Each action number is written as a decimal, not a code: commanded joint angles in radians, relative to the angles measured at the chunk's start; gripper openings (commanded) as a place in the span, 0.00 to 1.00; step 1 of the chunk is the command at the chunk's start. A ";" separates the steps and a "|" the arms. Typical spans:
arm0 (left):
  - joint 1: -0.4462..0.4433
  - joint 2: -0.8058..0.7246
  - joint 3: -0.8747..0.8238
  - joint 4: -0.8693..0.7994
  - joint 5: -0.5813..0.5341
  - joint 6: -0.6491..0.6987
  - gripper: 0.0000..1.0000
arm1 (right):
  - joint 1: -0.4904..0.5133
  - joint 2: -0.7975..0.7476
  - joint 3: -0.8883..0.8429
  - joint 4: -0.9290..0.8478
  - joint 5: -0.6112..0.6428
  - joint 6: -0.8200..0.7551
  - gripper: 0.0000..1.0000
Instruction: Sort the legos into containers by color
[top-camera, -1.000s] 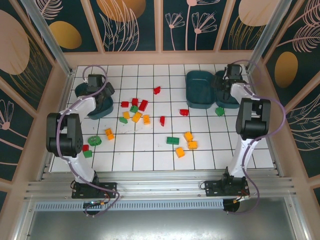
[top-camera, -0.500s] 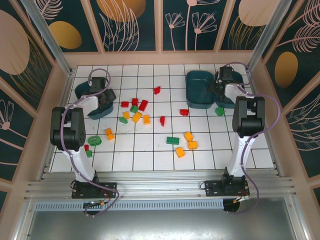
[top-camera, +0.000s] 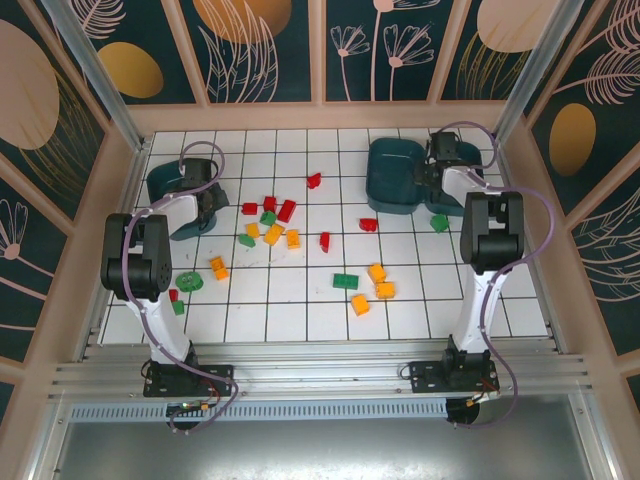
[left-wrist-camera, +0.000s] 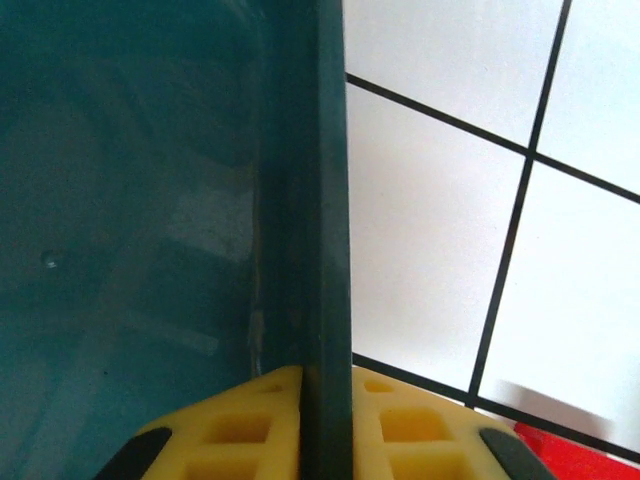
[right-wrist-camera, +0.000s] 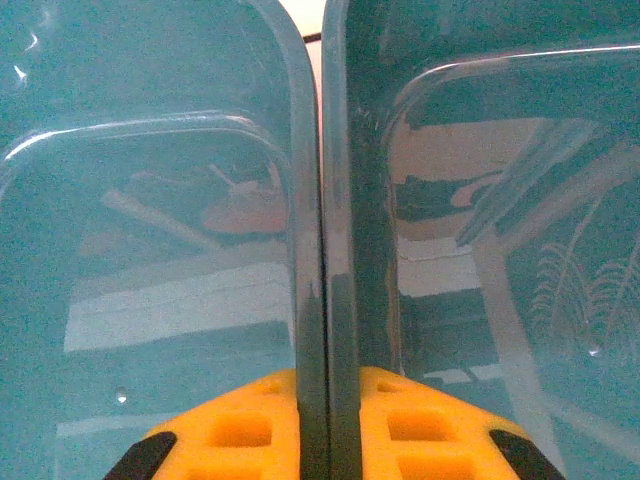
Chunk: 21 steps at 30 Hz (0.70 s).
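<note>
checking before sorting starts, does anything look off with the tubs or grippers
Yes: the right gripper is shut over two touching walls at once, one container's and the neighbouring container's. The left gripper pinches only the third container's wall.

White tiled floor (top-camera: 300, 312) boxed in by dark floral wall panels (top-camera: 270, 60)

Dark teal tub (left-wrist-camera: 150, 200), wall pinched between the left jaws. Two matching tubs (right-wrist-camera: 150, 280) side by side, touching rims clamped together in the right jaws. Red, green and orange bricks (top-camera: 287, 210) scattered loose between both pairs of jaws.
</note>
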 joint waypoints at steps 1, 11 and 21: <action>0.003 -0.005 0.000 0.008 -0.007 0.010 0.12 | 0.045 0.028 0.046 0.032 0.010 0.037 0.00; -0.020 0.024 0.100 0.010 0.064 0.010 0.00 | 0.110 0.094 0.224 0.054 0.022 0.196 0.00; -0.102 0.164 0.277 0.024 0.094 -0.002 0.00 | 0.220 0.474 0.846 -0.234 0.139 0.237 0.00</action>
